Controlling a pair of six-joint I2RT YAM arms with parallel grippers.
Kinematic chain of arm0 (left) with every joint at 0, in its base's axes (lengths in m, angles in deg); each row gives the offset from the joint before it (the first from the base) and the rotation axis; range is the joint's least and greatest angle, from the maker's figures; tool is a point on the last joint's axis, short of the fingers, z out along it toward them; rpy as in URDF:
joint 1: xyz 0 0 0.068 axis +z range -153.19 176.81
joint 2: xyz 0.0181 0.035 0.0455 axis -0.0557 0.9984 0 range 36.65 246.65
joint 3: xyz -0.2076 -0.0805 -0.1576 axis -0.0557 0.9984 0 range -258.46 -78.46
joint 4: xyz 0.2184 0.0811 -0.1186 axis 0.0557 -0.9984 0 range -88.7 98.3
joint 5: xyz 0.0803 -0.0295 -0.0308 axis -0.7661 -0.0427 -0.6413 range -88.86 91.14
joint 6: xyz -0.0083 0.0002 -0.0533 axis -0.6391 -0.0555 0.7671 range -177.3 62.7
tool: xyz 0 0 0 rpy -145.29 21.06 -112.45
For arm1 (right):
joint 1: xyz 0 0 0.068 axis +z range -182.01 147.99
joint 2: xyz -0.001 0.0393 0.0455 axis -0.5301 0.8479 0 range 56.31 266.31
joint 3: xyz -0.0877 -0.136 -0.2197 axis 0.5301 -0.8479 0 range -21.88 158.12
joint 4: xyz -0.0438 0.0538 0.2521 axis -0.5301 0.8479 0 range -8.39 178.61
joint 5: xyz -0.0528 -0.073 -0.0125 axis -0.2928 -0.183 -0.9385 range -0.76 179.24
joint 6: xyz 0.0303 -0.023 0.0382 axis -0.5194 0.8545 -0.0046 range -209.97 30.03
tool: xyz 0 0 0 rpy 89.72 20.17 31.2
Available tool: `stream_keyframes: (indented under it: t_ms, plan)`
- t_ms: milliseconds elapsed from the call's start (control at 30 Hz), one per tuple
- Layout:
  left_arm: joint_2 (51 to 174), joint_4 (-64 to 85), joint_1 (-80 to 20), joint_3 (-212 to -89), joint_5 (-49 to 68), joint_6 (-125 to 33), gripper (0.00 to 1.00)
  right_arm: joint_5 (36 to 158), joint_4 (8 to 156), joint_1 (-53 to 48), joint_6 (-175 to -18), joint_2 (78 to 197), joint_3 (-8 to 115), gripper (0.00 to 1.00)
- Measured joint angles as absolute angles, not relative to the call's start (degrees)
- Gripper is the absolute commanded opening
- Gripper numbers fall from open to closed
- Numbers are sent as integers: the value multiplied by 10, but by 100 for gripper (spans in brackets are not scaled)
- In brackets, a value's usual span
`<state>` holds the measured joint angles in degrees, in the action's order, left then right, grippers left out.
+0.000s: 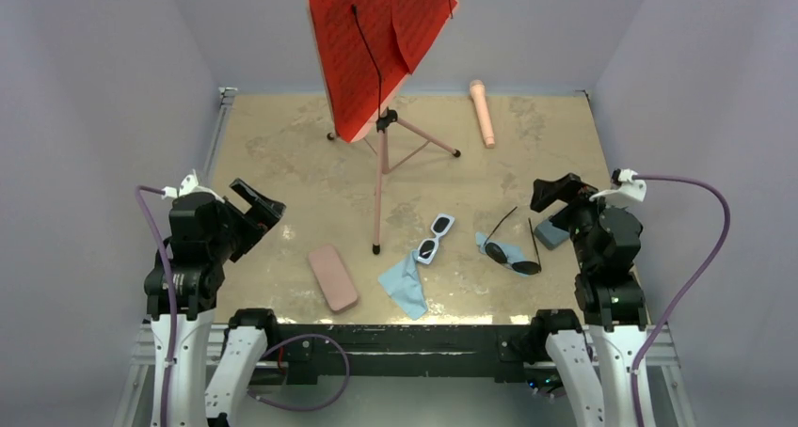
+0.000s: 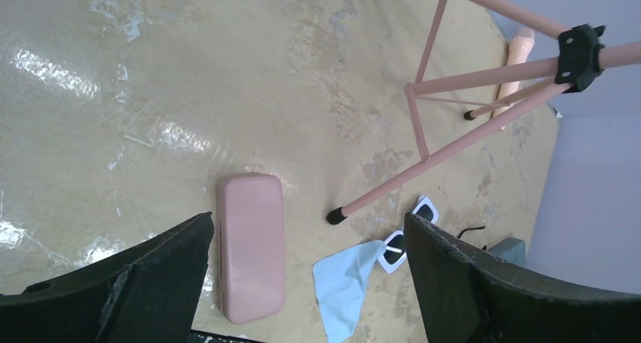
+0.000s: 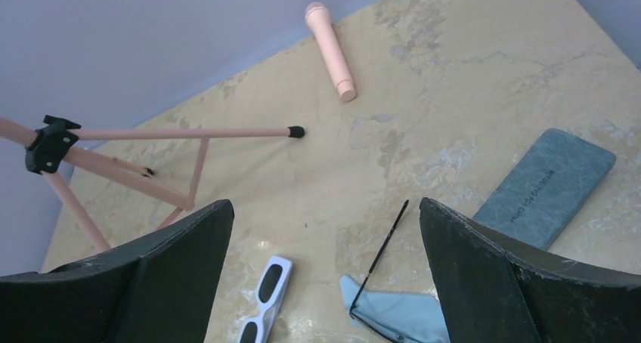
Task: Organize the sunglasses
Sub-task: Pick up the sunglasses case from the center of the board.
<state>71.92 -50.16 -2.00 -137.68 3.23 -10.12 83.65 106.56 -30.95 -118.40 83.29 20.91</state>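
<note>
Beige marbled table [image 1: 282,164], lilac-grey walls on three sides. Both arms are moving above the left and right sides of the table. Left gripper [image 2: 308,222] has its fingers spread wide with nothing between them, and the right gripper [image 3: 325,203] is the same: released and empty. The white sunglasses [image 1: 436,238] lie near-centre, folded flat with the lenses up, their near end touching the far corner of a light blue cloth [image 1: 405,286]. The black sunglasses [image 1: 513,256] are further right, arms open and pointing far, lenses resting on a second blue cloth [image 1: 502,247]. The two pairs are apart, with bare table between them. The main thing in the way is a pink music stand [image 1: 381,164]. Its near leg ends in a black foot just left of the white pair, between that pair and the pink case [image 1: 333,277], which lies near-left. The stand's red desk [image 1: 376,41] overhangs the far middle and blocks part of my top view. A grey-blue case [image 1: 550,234] sits just right of the black pair, partly hidden behind the right arm from above but clear in the right wrist view. A pink microphone [image 1: 483,113] lies near the far edge just right of centre, close to the stand's right foot.
</note>
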Motion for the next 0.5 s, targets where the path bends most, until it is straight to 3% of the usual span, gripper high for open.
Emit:
stream_keyframes:
  t_ms: [500]
  plan:
    - [715,-473,-20,-1254,76,-79,100,1026,1081,-309,-1181,831,191,99]
